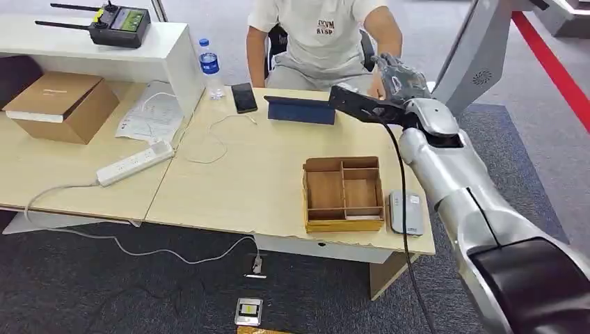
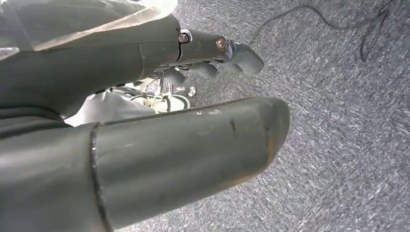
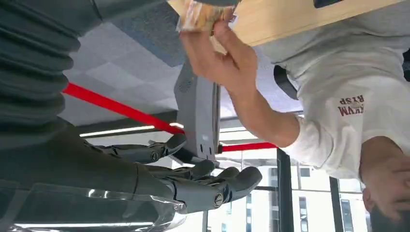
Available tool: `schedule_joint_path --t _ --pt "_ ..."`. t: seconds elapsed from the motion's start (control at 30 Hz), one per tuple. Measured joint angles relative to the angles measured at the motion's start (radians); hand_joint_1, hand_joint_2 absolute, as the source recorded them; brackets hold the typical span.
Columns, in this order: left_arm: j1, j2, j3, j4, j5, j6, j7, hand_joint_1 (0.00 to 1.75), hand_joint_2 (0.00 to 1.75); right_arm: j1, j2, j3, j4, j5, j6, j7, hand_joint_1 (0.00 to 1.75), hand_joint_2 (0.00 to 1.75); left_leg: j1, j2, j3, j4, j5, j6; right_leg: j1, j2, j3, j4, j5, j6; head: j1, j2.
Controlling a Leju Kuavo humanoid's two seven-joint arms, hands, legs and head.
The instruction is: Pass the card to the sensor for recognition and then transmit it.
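My right hand (image 1: 399,78) reaches over the table's far edge toward a seated person (image 1: 321,35). In the right wrist view this hand (image 3: 193,181) is open, its fingers (image 3: 227,186) apart with nothing in them. Just beyond it the person's hand (image 3: 217,58) pinches a yellowish card (image 3: 200,15) by the table edge. The grey sensor pad (image 1: 405,212) lies at the table's near right corner, beside a wooden divided box (image 1: 343,193). My left hand (image 2: 212,53) hangs over grey carpet, holding nothing.
On the table lie a blue tablet (image 1: 301,110), a black phone (image 1: 244,97), a water bottle (image 1: 209,67), a power strip (image 1: 134,163) and a cardboard box (image 1: 61,104). A small card-like item (image 1: 248,311) lies on the carpet before the table.
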Motion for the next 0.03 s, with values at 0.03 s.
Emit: schedule_joint_path --t 0.03 --pt "0.0 0.0 0.0 0.0 0.001 0.0 0.001 0.0 0.0 0.0 0.001 0.0 0.0 0.003 -0.005 -0.005 0.0 0.0 0.0 0.0 0.0 0.0 0.0 0.0 0.0 0.0 0.0 0.0 0.0 0.0 0.0 0.0"
